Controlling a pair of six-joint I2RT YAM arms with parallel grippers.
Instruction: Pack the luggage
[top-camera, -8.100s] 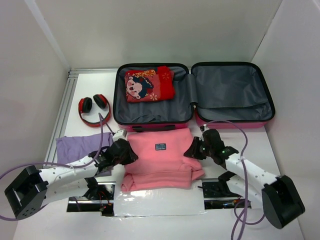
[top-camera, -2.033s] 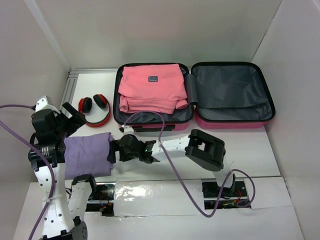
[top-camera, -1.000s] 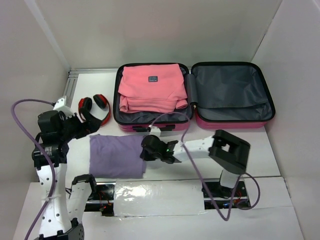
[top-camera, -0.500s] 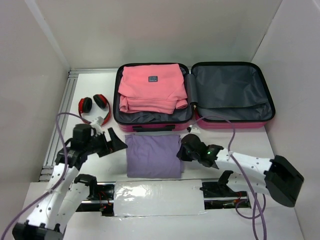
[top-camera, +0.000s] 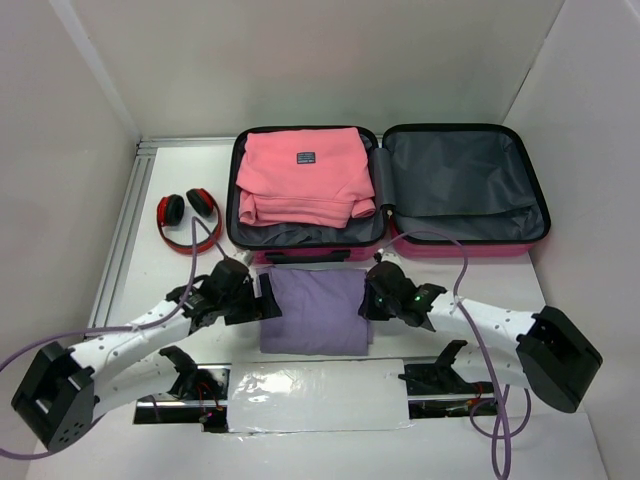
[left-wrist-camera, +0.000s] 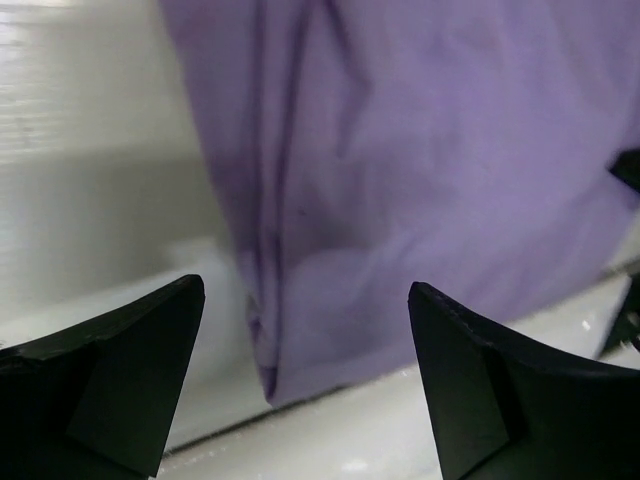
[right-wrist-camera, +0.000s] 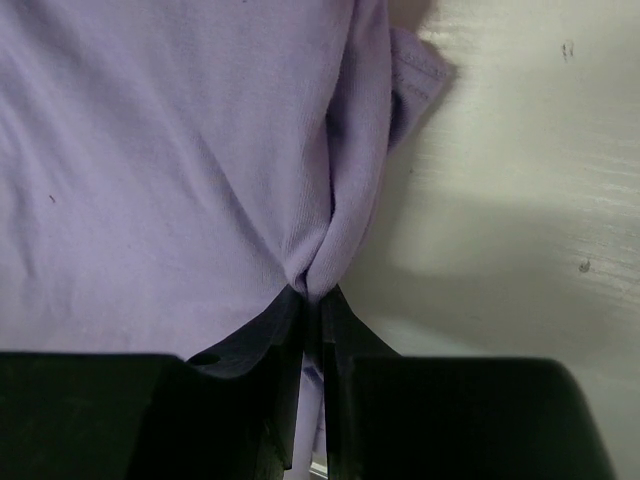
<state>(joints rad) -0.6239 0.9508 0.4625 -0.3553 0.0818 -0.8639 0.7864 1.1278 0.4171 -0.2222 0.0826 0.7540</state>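
Directly in front of the open pink hard-shell luggage, folded lilac cloth now sits centred, dragged from left; right gripper pinches its right edge, left gripper gapes at the left edge — lift-in looks next.

One suitcase, one pink garment, one purple garment, one red headset

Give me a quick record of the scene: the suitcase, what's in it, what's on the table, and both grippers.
luggage: open flat, far side of table
left half: folded pink garment
right half: grey lining only
purple cloth: folded, on the table between the grippers
headphones: red, left of the luggage
left gripper: open, at the cloth's left edge
right gripper: shut on the cloth's right edge
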